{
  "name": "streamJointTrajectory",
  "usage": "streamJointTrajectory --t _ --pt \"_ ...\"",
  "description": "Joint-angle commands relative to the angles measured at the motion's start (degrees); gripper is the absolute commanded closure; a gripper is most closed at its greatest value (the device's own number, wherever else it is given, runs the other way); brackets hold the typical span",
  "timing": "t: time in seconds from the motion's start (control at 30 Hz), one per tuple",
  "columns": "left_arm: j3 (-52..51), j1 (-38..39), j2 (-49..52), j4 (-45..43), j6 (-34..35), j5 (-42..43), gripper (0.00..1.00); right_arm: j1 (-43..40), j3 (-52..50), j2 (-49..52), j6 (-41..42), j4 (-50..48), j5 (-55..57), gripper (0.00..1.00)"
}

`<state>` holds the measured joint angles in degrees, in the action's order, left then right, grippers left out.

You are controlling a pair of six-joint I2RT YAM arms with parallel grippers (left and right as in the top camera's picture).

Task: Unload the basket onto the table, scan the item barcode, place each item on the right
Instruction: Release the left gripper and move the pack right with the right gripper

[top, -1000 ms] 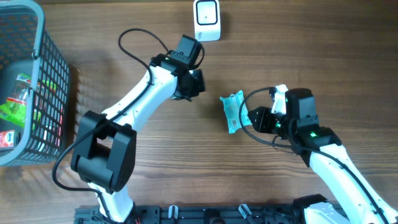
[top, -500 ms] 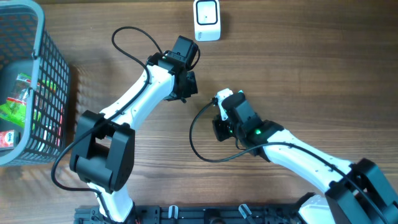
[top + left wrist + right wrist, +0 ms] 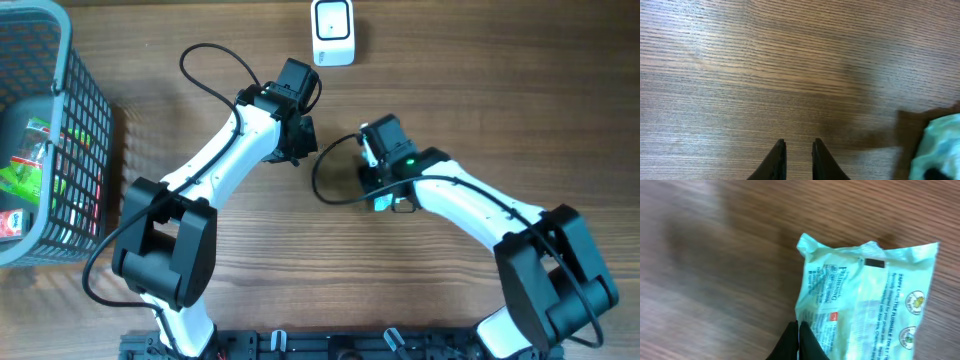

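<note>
Near edge, overhead view. The right arm (image 3: pixel 480 205) is rooted at about 5 o'clock and is bent sharply at the elbow. Its forearm is laid across the table (image 3: pixel 520 90) toward 10 o'clock and ends near the centre. The left arm (image 3: pixel 215 160) is rooted at about 7 o'clock and is stretched toward 1 o'clock, nearly straight.

Centre. The right gripper (image 3: pixel 386 196) is pointed back toward 6 o'clock. In the right wrist view its fingers are seen pressed together, closed on the near-left edge of the packet (image 3: pixel 865 300). The packet, pale green with printed text, is found at mid-table under that gripper. From overhead only a sliver of it is shown at the fingertips. Whether it is lifted or lying on the wood cannot be told. A black cable (image 3: pixel 325 185) is looped at the 9 o'clock side of the wrist.

Just beyond, at 10 o'clock from the packet, the left gripper (image 3: pixel 302 140) is held over bare wood. Its fingers (image 3: pixel 777 160) are narrowly parted and nothing is held between them. The packet's edge is caught at 4 o'clock in the left wrist view, apart from the fingers.

Left side, 9 o'clock. A grey basket (image 3: pixel 85 120) with coloured items inside is noted.

Far edge, 12 o'clock. The white scanner (image 3: pixel 333 30) is set on the table, well apart from the packet and nearer the left gripper.
</note>
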<state>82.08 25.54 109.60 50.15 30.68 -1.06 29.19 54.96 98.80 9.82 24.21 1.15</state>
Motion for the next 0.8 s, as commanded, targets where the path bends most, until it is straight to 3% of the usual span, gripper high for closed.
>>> streamJointTrajectory --t 0.0,0.13,0.4,0.5,0.57,0.63,0.77 --pt "-0.35 -0.15 -0.46 0.09 -0.44 -0.96 0.84 -1.05 -0.11 1.07 0.22 0.55 1.86 0.94" --pt "-0.35 -0.15 -0.46 0.09 -0.44 -0.96 0.85 -1.14 -0.11 1.07 -2.23 2.05 9.88 0.91" --pt "-0.35 -0.15 -0.46 0.11 -0.44 -0.96 0.84 -3.28 0.72 0.31 -1.86 3.19 11.19 0.91" --pt "-0.35 -0.15 -0.46 0.76 -0.46 -0.96 0.83 -3.41 6.25 -4.15 -2.36 10.01 6.75 0.89" --pt "-0.35 -0.15 -0.46 1.22 -0.46 -0.63 0.9 -3.72 9.27 -8.59 -2.25 14.99 6.71 0.89" --pt "-0.33 -0.15 -0.59 2.49 -0.5 0.37 0.95 -7.02 10.1 -13.22 -0.57 18.75 6.49 0.88" --pt "-0.33 -0.15 -5.18 3.34 -0.7 0.37 0.96 -17.27 10.08 -16.96 1.33 24.26 6.43 0.74"
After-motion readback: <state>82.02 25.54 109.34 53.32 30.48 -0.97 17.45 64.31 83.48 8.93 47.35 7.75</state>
